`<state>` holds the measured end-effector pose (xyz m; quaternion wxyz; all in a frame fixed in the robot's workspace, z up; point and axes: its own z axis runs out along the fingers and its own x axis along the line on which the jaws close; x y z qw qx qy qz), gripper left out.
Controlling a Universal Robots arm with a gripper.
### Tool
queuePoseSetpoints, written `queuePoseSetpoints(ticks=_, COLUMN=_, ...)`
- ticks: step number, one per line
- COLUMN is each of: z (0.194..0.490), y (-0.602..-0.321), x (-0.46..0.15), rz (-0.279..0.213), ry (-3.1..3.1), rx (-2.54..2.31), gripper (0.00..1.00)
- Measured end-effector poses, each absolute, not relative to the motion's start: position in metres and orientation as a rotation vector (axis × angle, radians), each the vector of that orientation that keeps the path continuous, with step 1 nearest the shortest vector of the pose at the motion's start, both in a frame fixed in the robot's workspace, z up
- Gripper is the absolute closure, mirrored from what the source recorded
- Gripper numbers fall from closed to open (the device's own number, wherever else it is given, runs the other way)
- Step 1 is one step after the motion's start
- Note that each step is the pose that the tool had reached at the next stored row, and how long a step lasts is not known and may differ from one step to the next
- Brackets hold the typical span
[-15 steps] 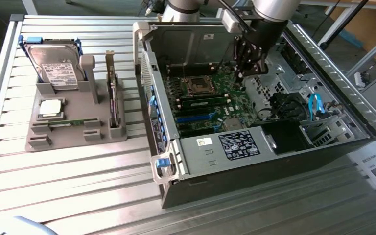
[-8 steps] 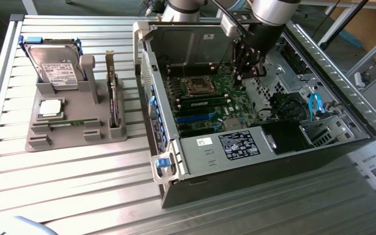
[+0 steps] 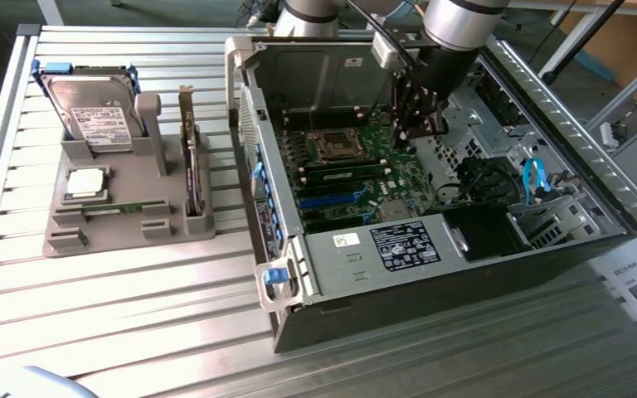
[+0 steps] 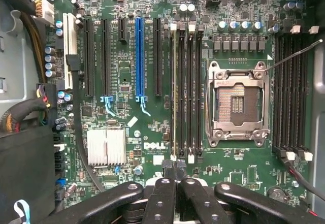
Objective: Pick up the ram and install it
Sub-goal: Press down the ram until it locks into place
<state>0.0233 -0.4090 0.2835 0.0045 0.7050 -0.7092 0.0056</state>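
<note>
**Ram (image 4: 175, 92) seated in a motherboard slot**

The ram stands edge-up in the memory slot nearest the blue slot (image 4: 138, 56), with the processor socket (image 4: 237, 102) beyond it. The pincer (image 4: 175, 169) is pressed together, holding nothing, its tips in line with the ram's end; whether they touch, I cannot tell. The pincer (image 3: 424, 124) hangs inside the open computer case (image 3: 463, 332).

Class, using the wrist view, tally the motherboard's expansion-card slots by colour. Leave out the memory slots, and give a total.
White slot: 1
Blue slot: 1
Black slots: 4
Total: 6
</note>
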Motion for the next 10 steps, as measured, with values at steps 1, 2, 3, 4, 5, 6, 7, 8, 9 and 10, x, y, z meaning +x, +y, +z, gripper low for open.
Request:
queuePoseSetpoints(ticks=1, z=0.282, y=-0.409, x=0.023, rz=0.018, ry=-2.222, rx=2.208, gripper=0.9)
queuePoseSetpoints(ticks=2, z=0.281, y=-0.409, x=0.023, rz=0.017, ry=-2.222, rx=2.208, gripper=0.9)
queuePoseSetpoints(ticks=3, z=0.28, y=-0.409, x=0.023, rz=0.017, ry=-2.222, rx=2.209, gripper=0.9)
queuePoseSetpoints(ticks=4, z=0.279, y=-0.409, x=0.023, rz=0.017, ry=-2.222, rx=2.208, gripper=0.9)
queuePoseSetpoints(ticks=5, z=0.278, y=-0.409, x=0.023, rz=0.017, ry=-2.221, rx=2.208, gripper=0.9)
queuePoseSetpoints(ticks=6, z=0.277, y=-0.409, x=0.023, rz=0.017, ry=-2.221, rx=2.209, gripper=0.9)
queuePoseSetpoints(ticks=7, z=0.276, y=-0.409, x=0.023, rz=0.017, ry=-2.221, rx=2.209, gripper=0.9)
queuePoseSetpoints(ticks=8, z=0.275, y=-0.409, x=0.023, rz=0.017, ry=-2.222, rx=2.208, gripper=0.9)
queuePoseSetpoints(ticks=9, z=0.274, y=-0.409, x=0.023, rz=0.017, ry=-2.222, rx=2.209, gripper=0.9)
queuePoseSetpoints(ticks=10, z=0.272, y=-0.409, x=0.023, rz=0.017, ry=-2.222, rx=2.209, gripper=0.9)
